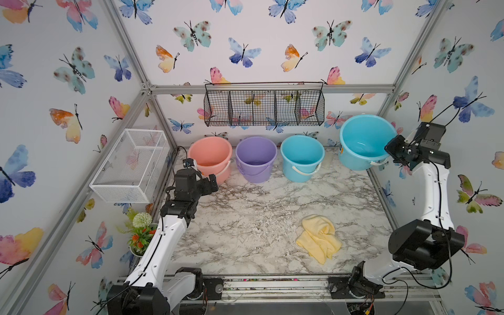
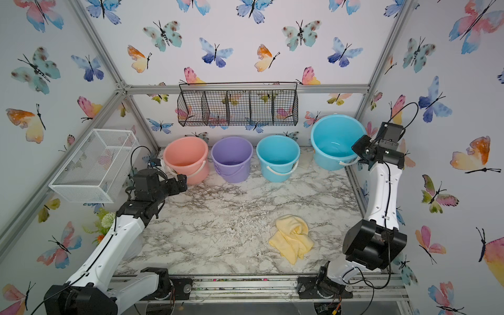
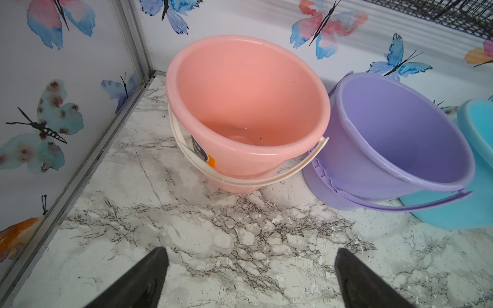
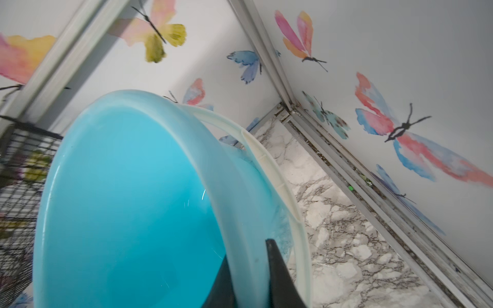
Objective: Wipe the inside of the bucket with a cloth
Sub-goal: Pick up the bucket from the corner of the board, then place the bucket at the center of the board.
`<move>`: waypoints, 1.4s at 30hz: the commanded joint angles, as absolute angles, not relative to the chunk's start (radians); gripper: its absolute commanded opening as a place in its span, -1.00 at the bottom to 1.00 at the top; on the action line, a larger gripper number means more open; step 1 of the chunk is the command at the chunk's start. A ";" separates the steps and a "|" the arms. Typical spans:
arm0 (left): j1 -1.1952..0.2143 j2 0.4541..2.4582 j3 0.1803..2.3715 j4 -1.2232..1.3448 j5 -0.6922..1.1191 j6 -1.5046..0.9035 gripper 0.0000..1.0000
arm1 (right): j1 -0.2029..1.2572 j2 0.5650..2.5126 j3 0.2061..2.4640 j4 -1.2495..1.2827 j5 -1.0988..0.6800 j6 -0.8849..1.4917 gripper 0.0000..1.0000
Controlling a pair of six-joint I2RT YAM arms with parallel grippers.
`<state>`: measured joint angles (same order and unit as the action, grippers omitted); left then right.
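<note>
A bimanual robot works inside a butterfly-papered cell. The right gripper (image 4: pixel 246 256) is closed narrow on the rim of the large blue bucket (image 1: pixel 365 139), with one black finger inside the wall and the other outside it, next to the white handle. The bucket sits in the far right corner, tipped so its mouth faces up and forward (whether its base touches the marble tabletop (image 1: pixel 245 218) cannot be told).

The cloth (image 1: pixel 317 237) (image 2: pixel 291 237), a pale yellow terry towel, shows in both top views. It lies crumpled on the tabletop toward the front right, well apart from both grippers and outside every bucket.

The left gripper (image 3: pixel 249 252) hangs above the tabletop at the far left with its jaws spread wide and nothing between them. It faces the salmon-pink bucket (image 3: pixel 248 106).

Three smaller buckets stand upright in a row along the back wall: the salmon-pink one, a purple bucket (image 1: pixel 256 155) just beside it, and a small blue bucket (image 1: pixel 302 155). A black wire basket (image 1: pixel 264 109) hangs on the back wall above them. A white mesh basket (image 1: pixel 131 166) is fixed to the left wall, and a pot of artificial flowers (image 1: pixel 141 231) stands beside the left arm.
</note>
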<state>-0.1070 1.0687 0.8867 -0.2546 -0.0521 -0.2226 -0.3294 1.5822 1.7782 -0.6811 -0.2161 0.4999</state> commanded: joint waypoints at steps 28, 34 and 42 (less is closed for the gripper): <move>-0.111 0.989 1.116 -0.533 0.038 -0.332 0.97 | 0.741 1.392 1.251 -0.527 -0.177 0.753 -0.95; -0.111 0.982 1.078 -0.523 0.055 -0.337 0.97 | 0.750 1.404 1.100 -0.439 -0.142 0.747 -0.93; -0.111 0.983 1.066 -0.507 0.073 -0.352 0.97 | 0.755 1.384 1.027 -0.392 -0.118 0.753 -0.63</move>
